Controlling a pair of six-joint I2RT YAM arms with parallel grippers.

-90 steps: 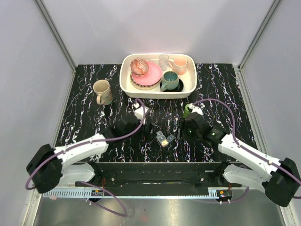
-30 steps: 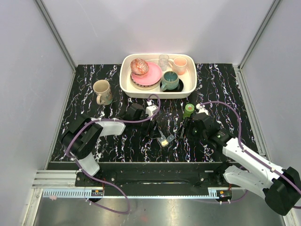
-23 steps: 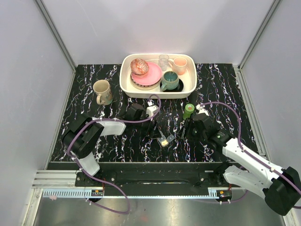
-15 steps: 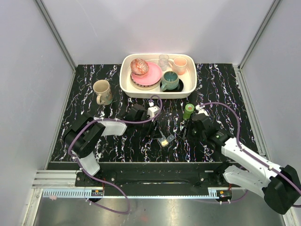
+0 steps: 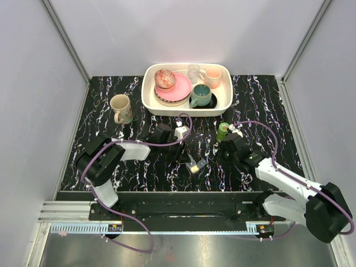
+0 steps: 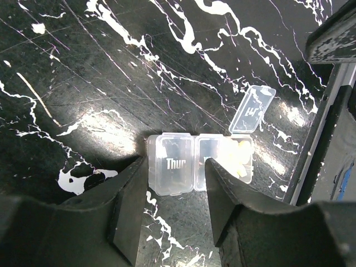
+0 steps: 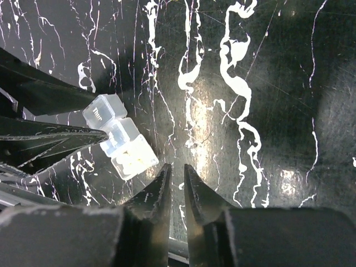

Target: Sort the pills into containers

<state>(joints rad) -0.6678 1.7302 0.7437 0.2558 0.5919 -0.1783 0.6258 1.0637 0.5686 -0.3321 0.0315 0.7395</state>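
The containers [image 6: 169, 147] are a short clear strip lying on the black marbled table, also in the top view [image 5: 194, 164]. One compartment reads "Thur". The end compartment's lid [image 6: 253, 108] stands open, and the pills [image 6: 240, 158] sit inside as a pale yellow cluster [image 7: 130, 160]. My left gripper [image 6: 173, 167] is open, its jaws straddling the "Thur" compartment close to its sides. To the right of the strip [image 7: 119, 142] my right gripper [image 7: 177, 169] hangs with only a narrow slit between its jaws, and nothing is in that slit.
A small green bottle [image 5: 222, 130] stands just behind the right gripper. A white tray [image 5: 149, 100] of dishes and cups sits at the back. A beige mug [image 5: 120, 108] stands at the back left. Grey walls close in both sides.
Both grippers' jaws have narrowed over the last second. The left arm stays at the strip. The right gripper has edged slightly nearer to it. The strip has not moved.
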